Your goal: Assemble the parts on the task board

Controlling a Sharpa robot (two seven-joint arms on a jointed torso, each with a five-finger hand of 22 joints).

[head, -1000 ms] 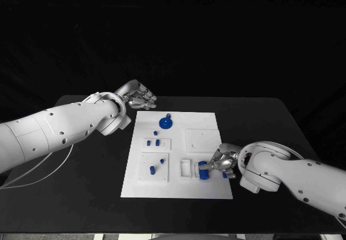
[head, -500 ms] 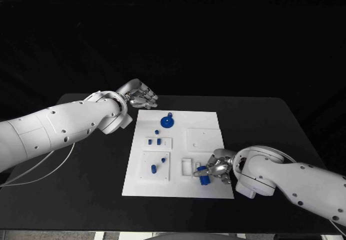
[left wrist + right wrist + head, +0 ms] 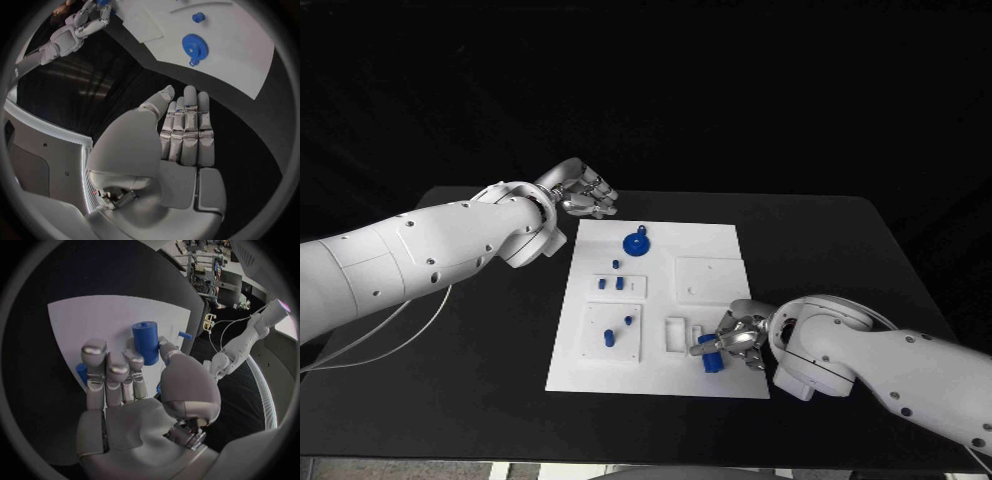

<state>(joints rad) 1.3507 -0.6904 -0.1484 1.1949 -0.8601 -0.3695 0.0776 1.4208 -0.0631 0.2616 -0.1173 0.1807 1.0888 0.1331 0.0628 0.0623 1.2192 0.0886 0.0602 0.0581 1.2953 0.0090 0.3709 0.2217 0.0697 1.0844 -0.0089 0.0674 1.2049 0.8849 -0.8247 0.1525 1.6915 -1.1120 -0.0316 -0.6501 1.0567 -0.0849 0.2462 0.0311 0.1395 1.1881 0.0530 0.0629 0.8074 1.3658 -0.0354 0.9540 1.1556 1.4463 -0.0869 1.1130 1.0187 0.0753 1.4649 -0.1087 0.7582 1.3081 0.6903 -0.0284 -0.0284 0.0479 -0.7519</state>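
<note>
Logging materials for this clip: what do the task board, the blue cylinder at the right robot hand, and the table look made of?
Task board: looks like white matte plastic, flat with no glare, though painted metal is possible. Blue cylinder at the right robot hand: probably moulded or printed plastic, uniform colour, soft sheen. Table: black and matte, material unclear.

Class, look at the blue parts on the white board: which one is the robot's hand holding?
The blue cylinder at the board's near right corner: the right hand grips it, while the other blue parts, such as the round gear-like piece, lie untouched.
</note>
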